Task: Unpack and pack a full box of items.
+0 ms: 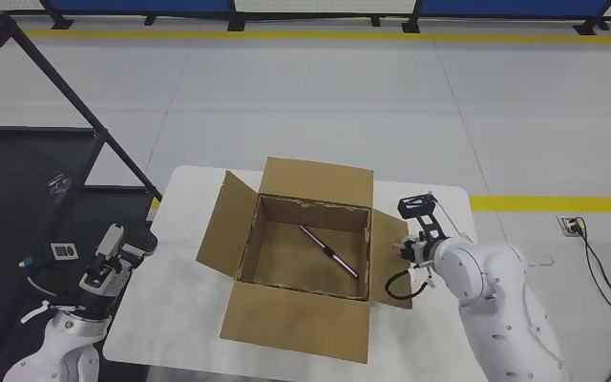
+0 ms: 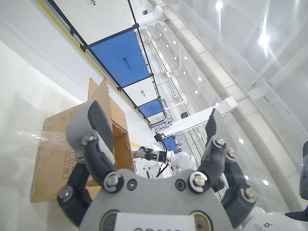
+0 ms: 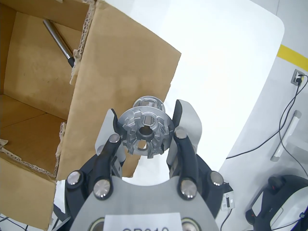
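The left arm (image 1: 91, 286) stood to the left of the box (image 1: 296, 329), just off its left flap, with the wrist tipped upward. The left gripper (image 2: 154, 111) had its fingers (image 2: 99, 121) spread wide, nothing between them. The right arm (image 1: 487, 286) was bent at the box's right side. The right gripper (image 3: 146, 111) hung over the right flap, angled down, clamped on a metal spool (image 3: 144, 131).

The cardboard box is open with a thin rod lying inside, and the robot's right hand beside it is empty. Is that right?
Not quite: the right hand is shut on a metal spool, as the right wrist view shows. The cardboard box is open, with the thin rod inside.
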`<state>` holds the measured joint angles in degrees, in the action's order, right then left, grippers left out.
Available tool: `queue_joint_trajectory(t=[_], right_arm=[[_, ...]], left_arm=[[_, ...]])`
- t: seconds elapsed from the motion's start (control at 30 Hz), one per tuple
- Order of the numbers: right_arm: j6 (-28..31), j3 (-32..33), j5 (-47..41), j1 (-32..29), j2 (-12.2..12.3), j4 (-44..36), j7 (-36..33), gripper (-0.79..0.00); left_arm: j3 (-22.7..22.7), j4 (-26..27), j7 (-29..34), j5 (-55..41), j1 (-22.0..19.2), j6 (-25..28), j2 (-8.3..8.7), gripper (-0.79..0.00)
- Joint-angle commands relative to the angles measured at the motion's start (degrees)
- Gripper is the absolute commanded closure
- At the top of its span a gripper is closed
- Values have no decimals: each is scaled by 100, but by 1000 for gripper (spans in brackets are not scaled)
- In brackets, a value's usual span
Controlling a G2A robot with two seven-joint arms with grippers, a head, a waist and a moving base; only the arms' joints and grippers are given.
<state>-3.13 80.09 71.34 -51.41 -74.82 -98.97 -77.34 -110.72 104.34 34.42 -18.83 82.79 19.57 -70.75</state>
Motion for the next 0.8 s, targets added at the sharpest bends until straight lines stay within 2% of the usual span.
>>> queue_joint_trajectory(t=[0.0, 0.3, 0.77], right_arm=[[-89, 190, 19, 4, 23, 65, 2, 0], [-296, 898, 258, 63, 143, 921, 186, 0], [-59, 1184, 215, -93, 243, 1858, 856, 0]], left_arm=[[0, 0, 0, 0, 0, 0, 0, -785], [0, 0, 0, 0, 0, 0, 0, -785], [0, 0, 0, 0, 0, 0, 0, -785]])
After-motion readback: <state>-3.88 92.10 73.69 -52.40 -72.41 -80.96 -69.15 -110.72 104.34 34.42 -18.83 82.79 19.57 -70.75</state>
